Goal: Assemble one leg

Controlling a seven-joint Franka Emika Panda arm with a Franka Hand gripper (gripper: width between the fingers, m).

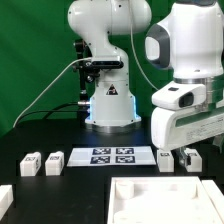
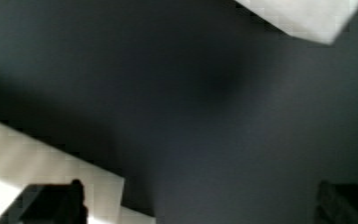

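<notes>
Several small white legs with black-and-white tags lie on the black table. Two are at the exterior view's left [image 1: 29,162] [image 1: 53,161] and two at its right [image 1: 166,158] [image 1: 188,157]. My gripper [image 1: 192,140] hangs just above the right pair. In the wrist view the gripper [image 2: 202,203] is open and empty. Its two dark fingertips [image 2: 51,201] stand wide apart over blurred dark table. A white part [image 2: 19,165] shows blurred beside one fingertip, and another white part [image 2: 311,14] at the far corner.
The marker board [image 1: 112,156] lies between the leg pairs, in front of the arm's base [image 1: 110,105]. A wide white tray-like panel [image 1: 160,200] lies at the front. Another white piece [image 1: 5,194] sits at the front left edge.
</notes>
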